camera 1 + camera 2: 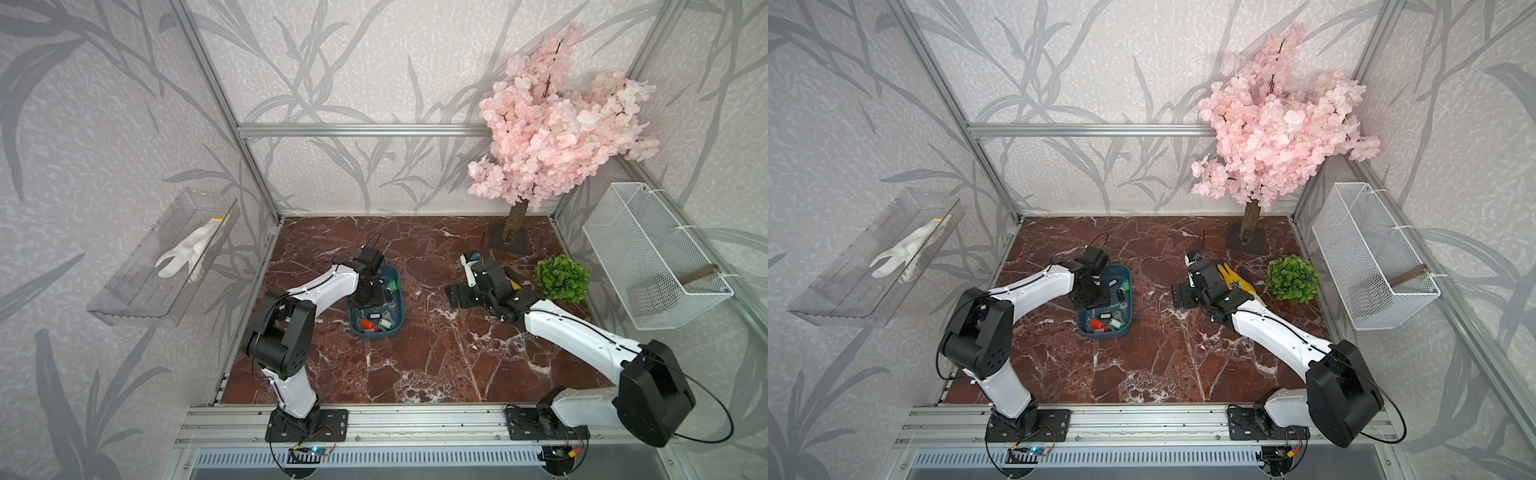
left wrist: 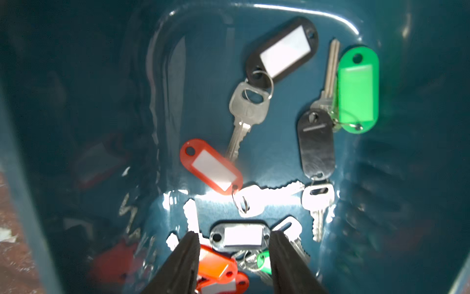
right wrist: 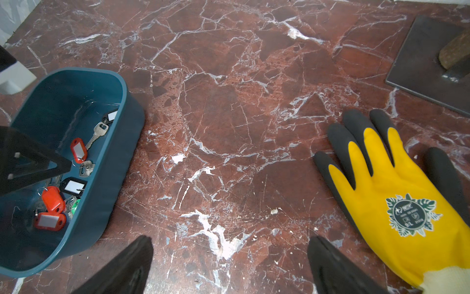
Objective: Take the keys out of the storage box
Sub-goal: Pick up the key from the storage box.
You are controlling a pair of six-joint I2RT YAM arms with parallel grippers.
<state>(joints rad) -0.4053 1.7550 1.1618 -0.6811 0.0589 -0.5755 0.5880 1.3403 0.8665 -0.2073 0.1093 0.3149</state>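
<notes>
Spotted storage box [image 1: 401, 299] on marble table [image 1: 415, 365], left of centre in both top views. Holds all the keys [image 2: 248, 107], loose on its floor (green and black tags toward the far end, red ones bunched at the near end). Down inside the box with left gripper [image 2: 234, 233], jaws apart, straddling grey-rimmed tag [image 2: 239, 241] at the near-end pile; cannot tell whether touching it. Held low over bare marble with right gripper [image 3: 229, 269], jaws spread wide, gripping nothing, well apart from the box. Lying flat just beside that gripper: yellow glove [image 3: 396, 203], dark fingertips.
</notes>
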